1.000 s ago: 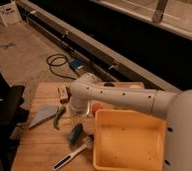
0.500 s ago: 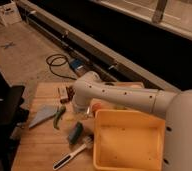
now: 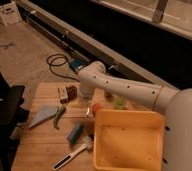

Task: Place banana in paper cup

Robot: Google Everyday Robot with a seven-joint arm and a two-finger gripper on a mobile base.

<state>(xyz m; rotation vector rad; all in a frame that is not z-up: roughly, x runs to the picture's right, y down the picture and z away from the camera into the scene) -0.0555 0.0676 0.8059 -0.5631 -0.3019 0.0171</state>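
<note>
One white arm [image 3: 124, 89] reaches in from the right, elbow bent, its tool [image 3: 87, 106] pointing down near the counter's [image 3: 36, 147] far edge. The tool is closed; I cannot tell where the banana lies.

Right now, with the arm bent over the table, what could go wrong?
The gripper hangs well above the table, beside the dark brown cup and a red object, near the yellow bin; it may knock them. I cannot make out the banana or paper cup near the arm, so grabbing the wrong thing, like the green pod, seems possible.
</note>
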